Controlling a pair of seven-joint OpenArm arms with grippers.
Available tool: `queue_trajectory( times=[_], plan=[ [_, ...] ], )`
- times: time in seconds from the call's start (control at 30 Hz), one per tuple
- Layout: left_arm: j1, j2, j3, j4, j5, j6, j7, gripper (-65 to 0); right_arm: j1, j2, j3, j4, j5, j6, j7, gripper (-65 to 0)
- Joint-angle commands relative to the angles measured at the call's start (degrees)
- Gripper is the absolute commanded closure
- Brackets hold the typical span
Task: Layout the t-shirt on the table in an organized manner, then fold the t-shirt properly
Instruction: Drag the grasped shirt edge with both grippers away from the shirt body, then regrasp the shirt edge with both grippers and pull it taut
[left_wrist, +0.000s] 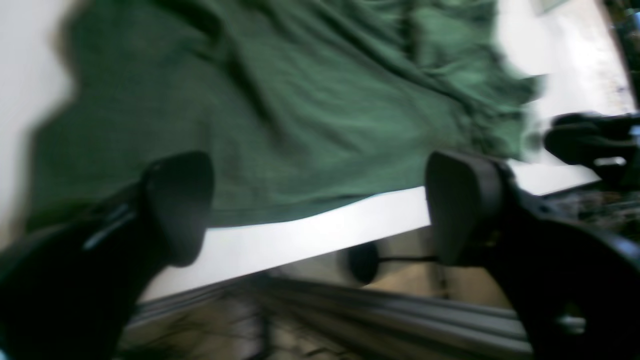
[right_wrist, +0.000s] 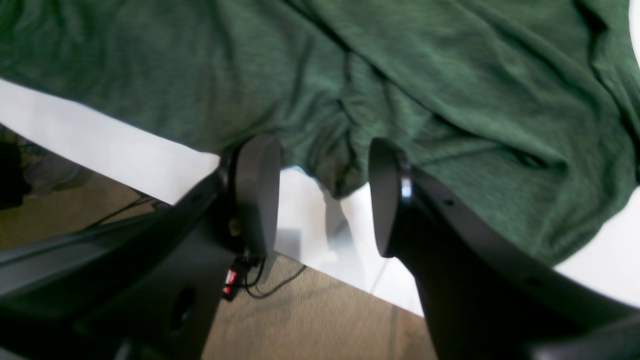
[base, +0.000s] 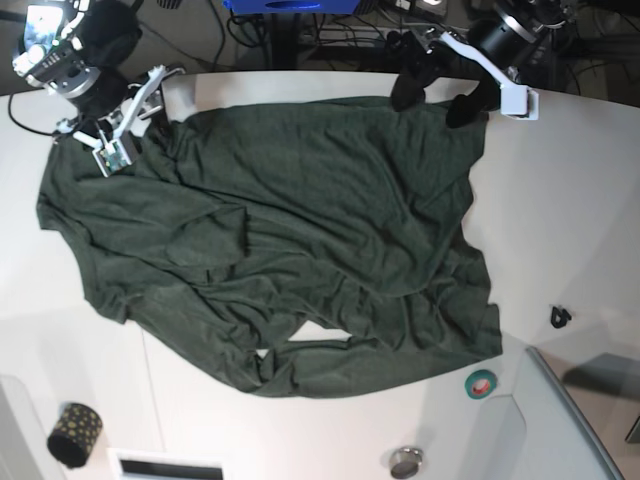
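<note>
Dark green t-shirt spread across most of the white table, rumpled, loads of wrinkles, lower hem bunched with a couple of small gaps showing tabletop through the folds. Top edge sitting close to the far rim of the table. Left gripper up at that far edge, on the right side of the base view, fingers spread wide with the shirt hem and a strip of table visible between them, nothing pinched, pads apart from the cloth as far as the blurry left wrist view lets on. Right gripper at the opposite top corner, left side of the base view, fingers partly apart with a little tongue of green fabric hanging into the gap between them; can't tell whether either pad actually touches it, but definitely not clamped. Elsewhere on the table: green roll of tape just past the shirt's lower right corner, small black clip-looking thing off to the right, dark spotted cylinder near the lower left, round metal piece at the bottom edge.
</note>
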Motion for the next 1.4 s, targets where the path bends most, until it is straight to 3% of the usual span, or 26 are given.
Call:
queue_trajectory(
  times=[0.0,0.1,0.17,0.3,0.57,0.63,0.73,0.83,1.03,1.13,1.23,1.37],
  plan=[
    [0.6,0.1,-2.4,-0.8,-4.6,-0.3,-1.5,-37.8,-0.3,0.2,0.1,1.0,0.9,0.1,1.1,-26.1],
    [0.6,1.5,-7.7,-6.9,-16.9,-0.3,-1.4,0.0,-0.2,0.3,0.1,0.8,0.9,0.1,1.1,-26.1],
    [0.5,1.6,-9.3,-9.6,-22.2,-0.4,-0.5,0.0,-0.2,0.5,0.1,0.6,0.9,0.1,1.1,-26.1],
    [-0.9,1.7,-11.7,-10.5,-24.1,-0.5,10.0,0.0,0.2,0.6,0.5,-1.6,0.9,0.1,1.1,-26.3],
    [-4.4,10.5,-28.0,-14.3,-23.8,-0.5,26.1,0.0,0.3,1.3,0.7,-5.0,0.9,0.1,1.3,-26.3],
    [-4.5,11.2,-30.4,-13.8,-23.8,-0.5,28.4,-10.2,0.3,1.9,0.6,-5.4,0.9,0.1,1.3,-26.0],
    [-4.5,11.1,-32.3,-12.2,-22.8,-0.5,28.6,-33.4,0.3,2.1,0.7,-5.5,0.9,0.1,1.3,-26.0],
    [-4.5,11.0,-33.7,-7.7,-13.2,-0.5,25.7,-45.7,0.3,2.1,0.8,-5.5,0.9,0.1,1.3,-26.0],
    [-6.3,10.7,-26.0,2.4,26.7,-0.5,11.4,-43.3,0.3,2.1,0.8,-5.5,0.9,0.1,1.3,-26.0],
    [-7.5,7.0,-18.3,2.4,43.8,-0.5,4.3,-43.1,0.3,2.1,0.8,-5.5,0.9,0.1,1.3,-25.8],
    [-8.7,2.5,-11.9,2.7,54.3,-0.5,2.6,-43.1,0.3,2.1,0.8,-5.5,0.9,0.1,1.3,-25.8],
    [-11.2,-2.2,-5.1,2.6,60.5,-0.5,3.0,-42.9,0.3,1.9,0.8,-5.5,0.9,0.1,1.2,-25.8]
  ],
)
